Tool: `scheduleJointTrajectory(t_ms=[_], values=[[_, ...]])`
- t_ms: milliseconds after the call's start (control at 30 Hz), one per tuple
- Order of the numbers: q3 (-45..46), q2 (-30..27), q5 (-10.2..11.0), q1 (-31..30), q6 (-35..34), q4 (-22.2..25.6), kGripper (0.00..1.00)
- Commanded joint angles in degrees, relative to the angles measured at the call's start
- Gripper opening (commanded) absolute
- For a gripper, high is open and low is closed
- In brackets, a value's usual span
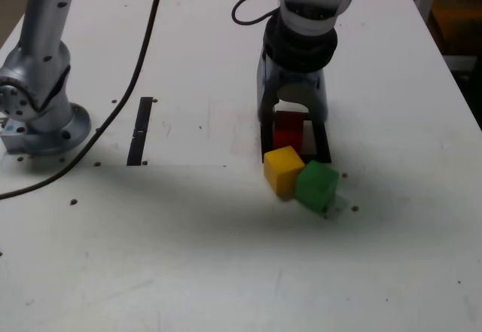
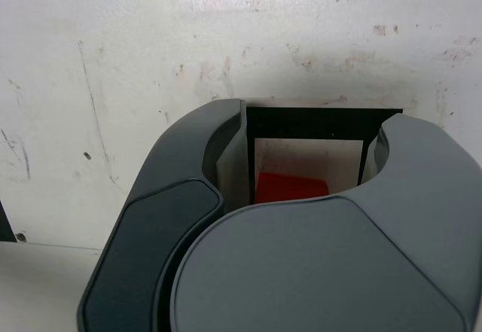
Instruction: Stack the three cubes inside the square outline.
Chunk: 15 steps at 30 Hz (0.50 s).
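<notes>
White table (image 1: pixel 226 257); gripper (image 1: pixel 292 121) partly hides red cube (image 1: pixel 288 130) inside square outline (image 1: pixel 322 145).

We see the red cube (image 1: pixel 288 130) sitting inside the black square outline (image 1: pixel 321 142) — on its white centre, square to the frame, in both views partly hidden. The yellow cube (image 1: pixel 283 170) lies on the table just outside the outline's near edge, and the green cube (image 1: pixel 316 185) sits to its right in the exterior view — the two touching, both turned a little askew. None of the three is stacked on another.
</notes>
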Motion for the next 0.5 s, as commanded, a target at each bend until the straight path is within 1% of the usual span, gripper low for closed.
scheduleJointTrajectory(t_ms=[0,133,233,300,400,467], values=[[0.4,-1.7,0.6,-0.1,-0.5,0.6,0.73],[1.1,-4.1,1.9,0.0,-1.9,2.7,0.74],[1.4,-7.3,3.0,0.0,-3.5,5.6,0.74],[1.1,-9.6,3.4,-0.2,-4.4,7.9,0.74],[-0.6,-12.8,2.9,-1.6,-6.3,11.6,0.74],[-1.6,-13.4,2.1,-3.1,-7.3,12.5,0.74]])
